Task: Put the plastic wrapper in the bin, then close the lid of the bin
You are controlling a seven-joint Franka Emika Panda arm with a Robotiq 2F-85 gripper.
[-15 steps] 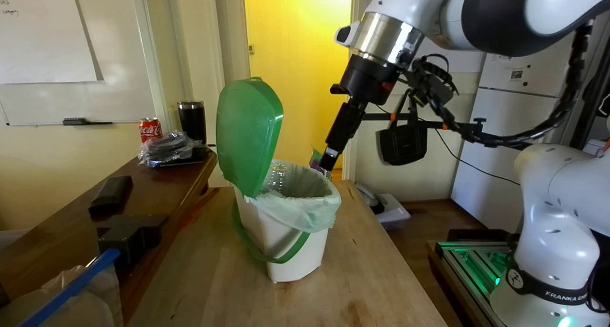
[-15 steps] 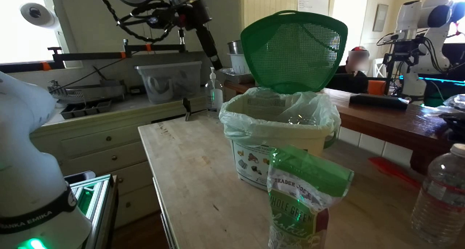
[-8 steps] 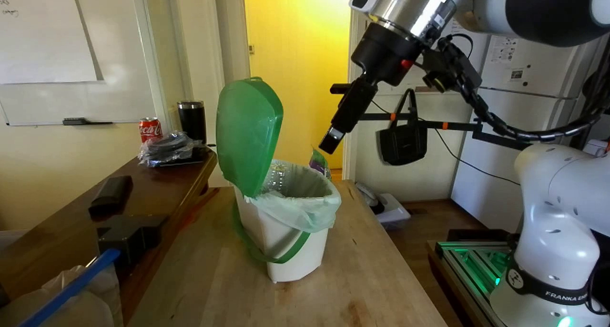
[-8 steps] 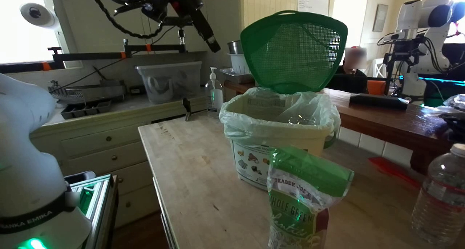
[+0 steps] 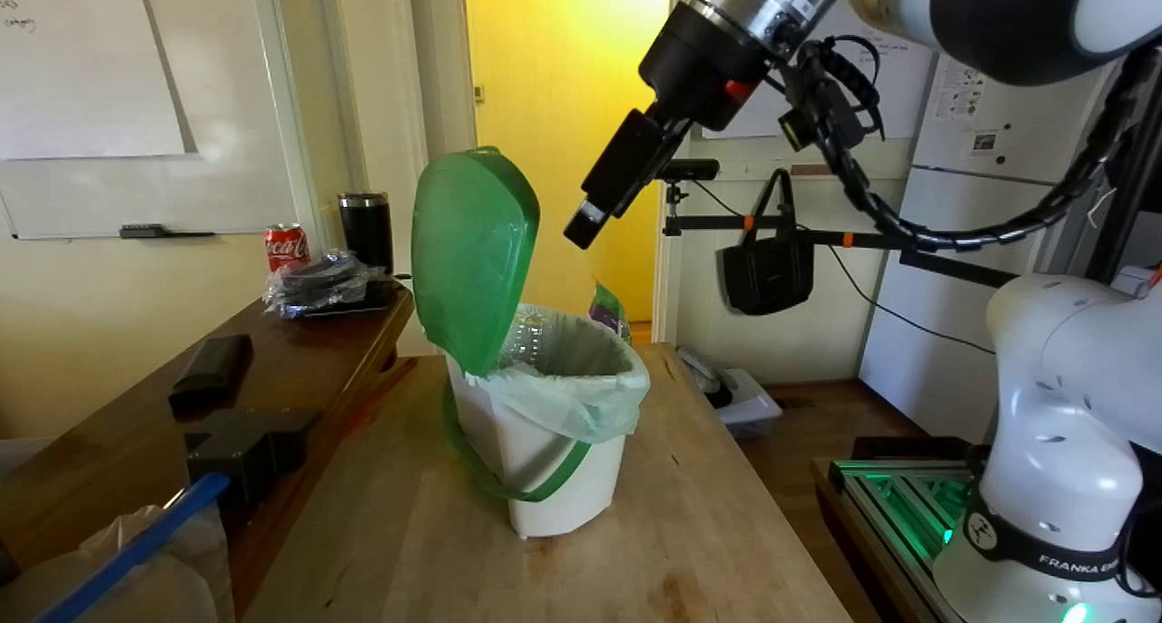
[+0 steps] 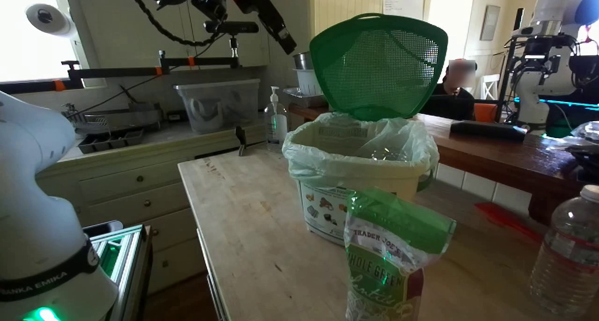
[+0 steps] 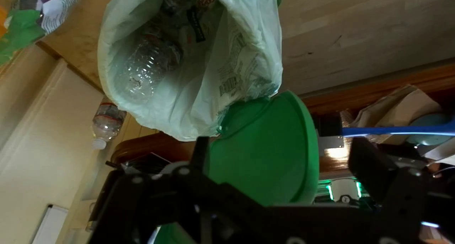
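Your hand [image 7: 281,144] is spread wide and holds nothing; in the wrist view the green lid [image 5: 472,260] shows in the gap, beyond the tips. What seems due is closing that lid, and this turns on one thing: it stands raised, near upright, on the side of the bin [image 5: 522,446] toward the long edge of the bench [image 5: 699,532] that runs by the dark counter [image 5: 300,360]. Your hand hangs on the side nearer the arm's base [image 5: 1044,478], tilted down toward that same edge, near the lid but apart in both exterior views. You will likely have to work round the rim to the lid's back before swinging it over.

The bin sits between the two long edges. Inside you can see a clear bottle [image 7: 149,62] and a dark strip [image 7: 195,23]; whether that strip is the wrapper, you cannot tell. An upright bag [image 6: 393,260] stands outside, near the short edge by the yellow door [image 5: 563,60]. It could be the wrapper too, so check first.

The bag reads "TRADER JOE'S", "WHOLE GREEN" and, in script, probably "Lentils". On the counter the red can [image 5: 287,247] carries Coca-Cola lettering, and the arm's base says "FRANKA EMIKA", partly cut off in both exterior views. The bin's print is too small.
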